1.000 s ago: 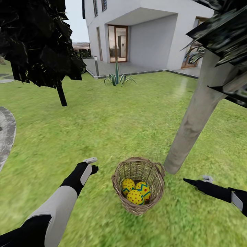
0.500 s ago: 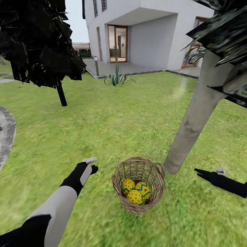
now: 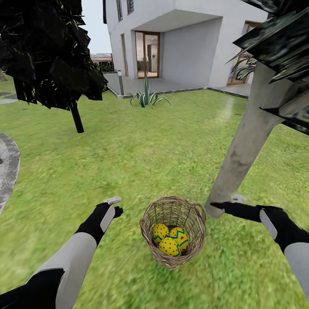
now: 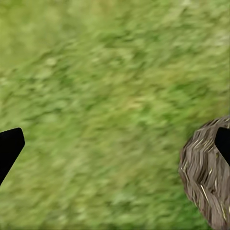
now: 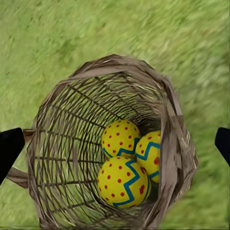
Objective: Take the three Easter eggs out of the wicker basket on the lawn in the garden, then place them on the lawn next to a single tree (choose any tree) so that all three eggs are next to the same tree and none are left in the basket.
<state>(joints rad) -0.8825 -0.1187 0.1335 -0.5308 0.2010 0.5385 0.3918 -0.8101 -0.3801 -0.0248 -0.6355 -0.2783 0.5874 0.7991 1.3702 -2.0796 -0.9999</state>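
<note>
Three Easter eggs [image 3: 170,239], yellow with red dots and a blue zigzag band, all lying in the bottom of the wicker basket [image 3: 173,212]. They touch one another in a tight cluster; the right wrist view looks down into the open mouth and shows all three [image 5: 125,160] against the woven wall [image 5: 62,143].

Basket stands on the lawn [image 3: 141,159], tipped slightly toward the camera, small loop handle at its right rim. Just beside it, to the right and a little further off, the base of the tree [image 3: 242,150]: thick pale grey-tan trunk, leaning, with dark angular foliage at the top right corner.

Right tool [image 3: 223,206] held just right of the basket rim, in front of the trunk's foot, pointing left toward the basket. In its wrist view the two dark fingertips [image 5: 9,146] sit at opposite edges, wide apart, nothing between them but the basket below.

Left tool [image 3: 115,206] hangs over grass to the left of the basket, apart from it. Fingertips [image 4: 8,146] likewise spread wide and empty; basket's outer wall [image 4: 206,177] at one side of that view.

Further out: black-leaved tree [image 3: 47,51] with a thin dark trunk at far left, a spiky plant [image 3: 146,98] at the lawn's far edge, the white house [image 3: 180,38] behind, grey paving [image 3: 7,165] at left edge.
</note>
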